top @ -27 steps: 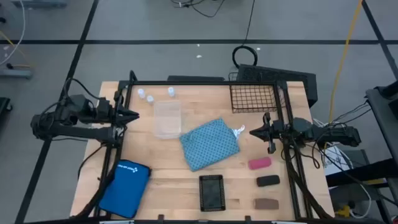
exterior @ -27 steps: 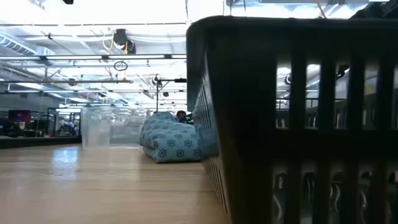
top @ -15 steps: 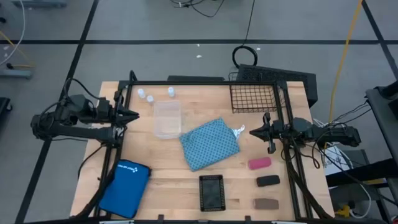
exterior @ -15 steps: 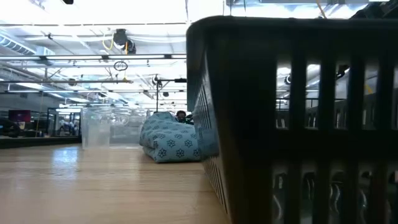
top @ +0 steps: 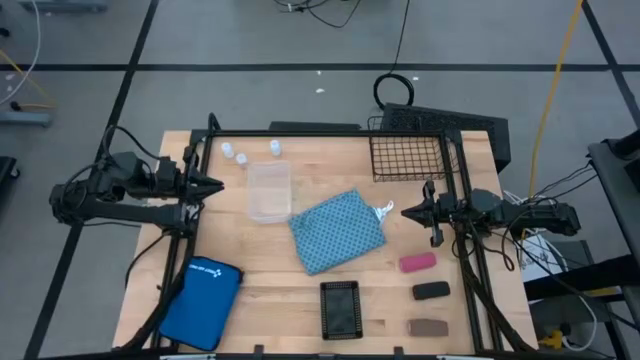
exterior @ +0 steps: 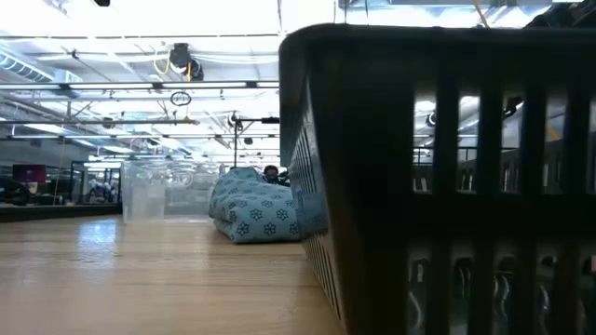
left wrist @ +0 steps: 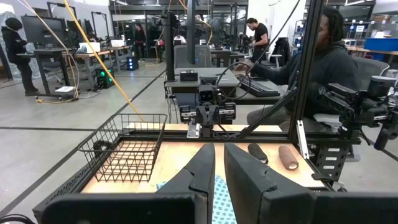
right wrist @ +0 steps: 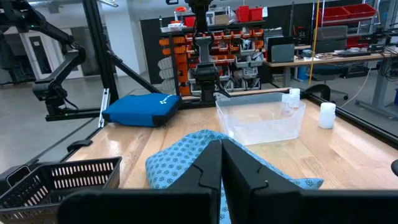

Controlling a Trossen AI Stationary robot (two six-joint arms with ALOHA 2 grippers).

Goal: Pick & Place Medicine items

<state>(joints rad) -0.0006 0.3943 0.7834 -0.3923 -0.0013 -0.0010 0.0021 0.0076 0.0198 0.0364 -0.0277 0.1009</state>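
1. The light wooden table [top: 250, 270] has its widest bare stretch along the left side, between the clear plastic rectangular tub [top: 268, 191] and the bright blue flat zip case [top: 201, 301].
2. The teal patterned fabric pouch [top: 338, 231] fills the middle, touching the tub's near corner, so no passage lies between them.
3. The black wire mesh basket [top: 407, 157] blocks the far right corner.
4. Three small white round vials [top: 240, 155] stand along the far edge, just beyond the tub.
5. The black slotted plastic tray [top: 340, 309] sits at the near edge; bare wood separates it from the pouch.
6. The pink oblong block [top: 417, 263], black oblong block [top: 431, 291] and brown oblong block [top: 428, 327] line the right side, with gaps between.
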